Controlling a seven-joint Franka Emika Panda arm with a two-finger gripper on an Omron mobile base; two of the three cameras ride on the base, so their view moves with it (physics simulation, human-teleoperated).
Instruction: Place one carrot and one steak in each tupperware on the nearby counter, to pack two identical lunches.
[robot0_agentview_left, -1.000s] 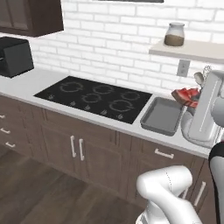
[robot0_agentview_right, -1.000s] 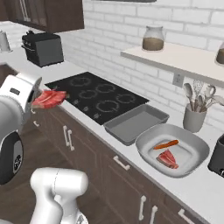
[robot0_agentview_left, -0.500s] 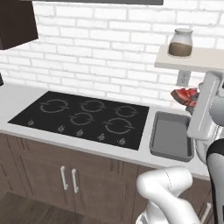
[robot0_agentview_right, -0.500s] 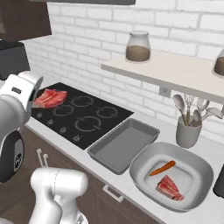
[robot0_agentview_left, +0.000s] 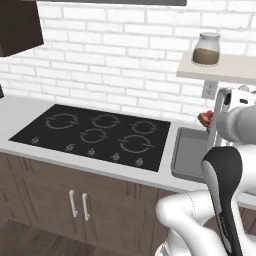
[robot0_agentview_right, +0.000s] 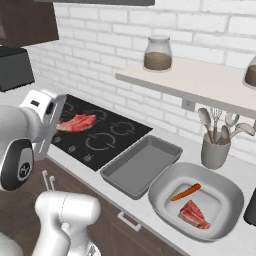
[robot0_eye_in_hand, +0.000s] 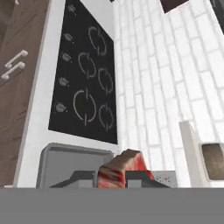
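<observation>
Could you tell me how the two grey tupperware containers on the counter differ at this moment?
The rectangular tray is darker grey with straight sides, while the oval basin is lighter and rounded. The rectangular tray holds nothing, whereas the oval basin already contains a carrot and a steak. The tray sits next to the stovetop, the basin on its far side. Both are shallow, lidless and on the counter.

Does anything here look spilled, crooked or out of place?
Nothing is spilled or broken. The one odd sight is a raw steak up in the air near the rectangular tray, clamped in the gripper. The rectangular tray is empty, while the rounded basin holds a carrot and another steak.
</observation>
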